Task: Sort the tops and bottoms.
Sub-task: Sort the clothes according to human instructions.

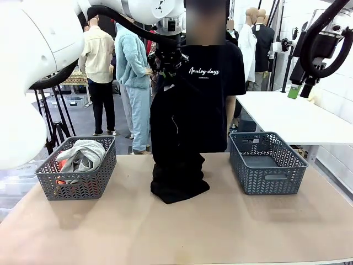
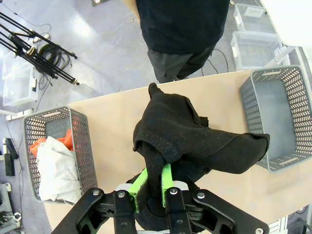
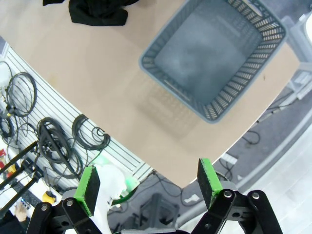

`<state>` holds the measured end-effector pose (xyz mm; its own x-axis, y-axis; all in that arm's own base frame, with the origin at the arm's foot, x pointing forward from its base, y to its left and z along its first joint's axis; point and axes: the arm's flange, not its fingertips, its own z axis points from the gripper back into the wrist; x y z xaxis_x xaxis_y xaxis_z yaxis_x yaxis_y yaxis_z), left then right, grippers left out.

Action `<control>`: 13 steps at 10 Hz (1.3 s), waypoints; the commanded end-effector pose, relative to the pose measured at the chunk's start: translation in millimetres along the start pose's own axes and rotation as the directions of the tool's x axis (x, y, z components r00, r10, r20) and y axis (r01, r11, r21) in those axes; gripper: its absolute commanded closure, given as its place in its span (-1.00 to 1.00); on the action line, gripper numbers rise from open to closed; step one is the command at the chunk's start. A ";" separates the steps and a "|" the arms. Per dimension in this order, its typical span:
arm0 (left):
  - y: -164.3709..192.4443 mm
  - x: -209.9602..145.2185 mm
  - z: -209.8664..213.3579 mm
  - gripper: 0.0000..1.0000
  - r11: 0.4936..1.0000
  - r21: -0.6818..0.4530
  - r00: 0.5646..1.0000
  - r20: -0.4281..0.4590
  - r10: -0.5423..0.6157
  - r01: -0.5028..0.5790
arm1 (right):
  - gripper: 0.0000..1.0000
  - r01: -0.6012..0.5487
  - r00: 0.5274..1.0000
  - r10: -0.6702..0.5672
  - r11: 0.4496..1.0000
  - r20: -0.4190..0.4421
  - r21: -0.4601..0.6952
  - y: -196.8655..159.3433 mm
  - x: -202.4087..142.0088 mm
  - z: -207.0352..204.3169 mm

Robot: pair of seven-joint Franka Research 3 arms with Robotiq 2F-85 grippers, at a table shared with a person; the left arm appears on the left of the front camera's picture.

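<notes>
The left pincer (image 1: 170, 65) is clamped shut on the top edge of the plain black cloth garment (image 1: 177, 179). The garment hangs directly below the pincer, and its lower end is bunched on the table. Judge this high hold as lifting the cloth clear for transfer.

Below-left of the pincer, the grey lattice basket (image 1: 77, 186) holds the pale grey top (image 2: 58, 168) and the red-orange top (image 2: 35, 146).

The matching basket (image 1: 270, 178) below-right likely takes bottoms. The right pincer (image 3: 148, 183) stands fully open above that basket and grips nothing.

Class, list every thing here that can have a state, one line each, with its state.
Left end effector, shut on the black garment.
Black garment, hanging lifted, its lower end bunched on the table.
Right end effector, open, holding nothing.
Left basket, holding the grey top and red-orange top.
Right basket, empty.
</notes>
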<state>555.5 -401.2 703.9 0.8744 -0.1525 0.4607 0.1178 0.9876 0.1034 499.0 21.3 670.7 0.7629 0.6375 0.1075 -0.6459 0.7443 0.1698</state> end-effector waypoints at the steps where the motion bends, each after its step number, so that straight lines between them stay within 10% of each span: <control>1: 3.1 -0.3 7.7 1.00 1.000 -0.001 1.000 0.009 0.003 -0.003 | -1.00 0.004 1.000 -0.004 1.000 -0.009 0.001 1.5 -2.0 -0.5; 13: 3.1 -0.3 7.7 1.00 1.000 -0.001 1.000 0.009 0.003 -0.003 | -1.00 0.004 1.000 -0.004 1.000 -0.009 0.001 1.5 -2.0 -0.5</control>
<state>555.5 -401.2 703.9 0.8744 -0.1525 0.4607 0.1178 0.9876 0.1034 499.0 21.3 670.7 0.7629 0.6375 0.1075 -0.6459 0.7443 0.1698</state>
